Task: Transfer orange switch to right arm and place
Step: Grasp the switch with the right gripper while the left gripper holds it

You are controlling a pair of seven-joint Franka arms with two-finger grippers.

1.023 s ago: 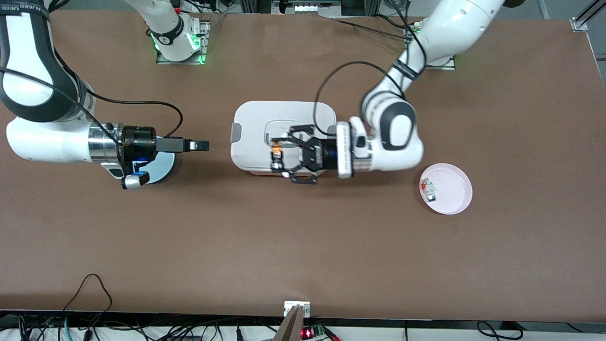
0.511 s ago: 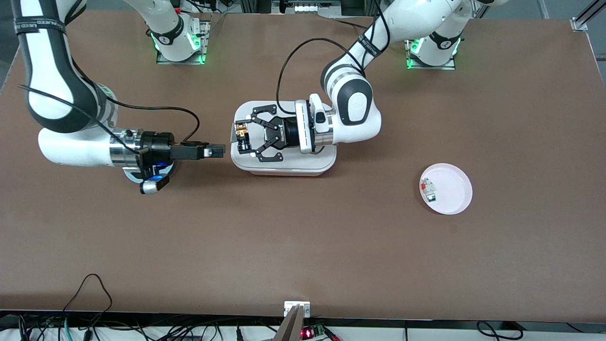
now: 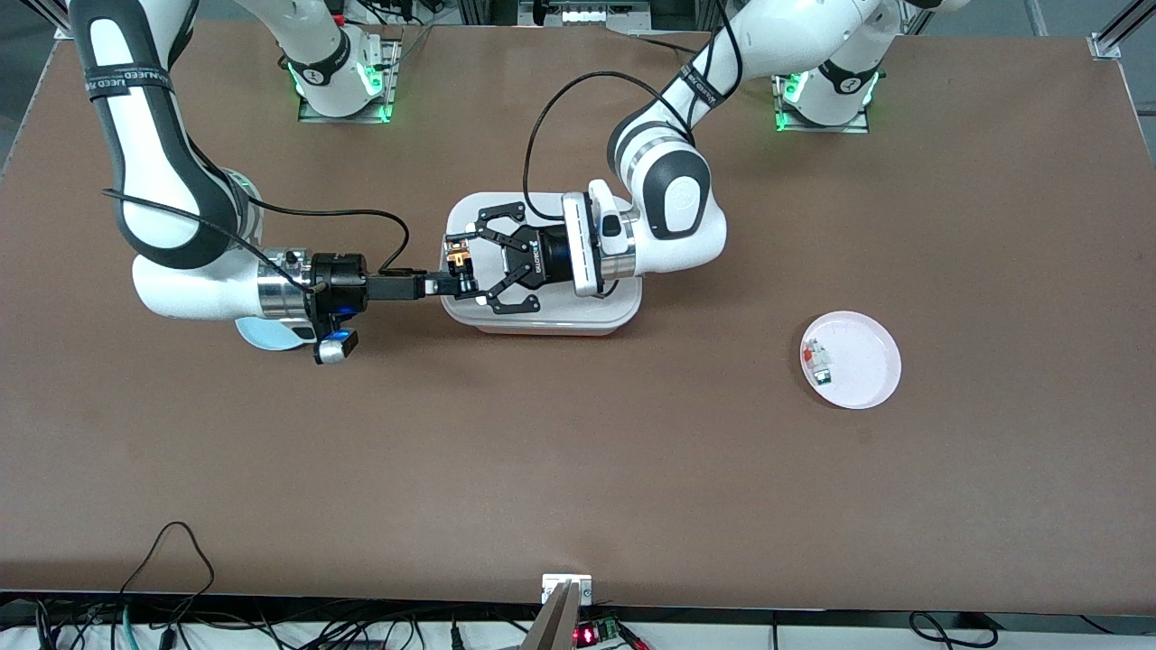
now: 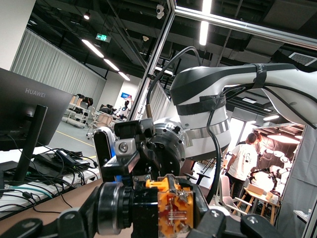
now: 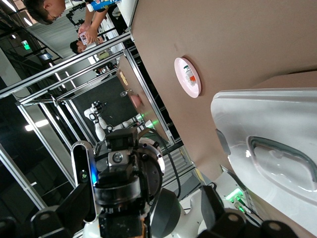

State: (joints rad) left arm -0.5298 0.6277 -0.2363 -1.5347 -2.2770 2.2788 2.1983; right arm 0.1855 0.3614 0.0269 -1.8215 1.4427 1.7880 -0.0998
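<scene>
Front view: we see the left gripper over the white lidded box, fingers clamped on the tiny black-and-orange switch; the right gripper, fingers apart, meets it mid-handover.

Left wrist view: the switch faces the right gripper. Next, we judge, those fingers must close squarely.

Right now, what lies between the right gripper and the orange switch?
Nothing: in the front view the open right gripper has its tips at the orange switch, which the left gripper holds above the white lidded container.
</scene>
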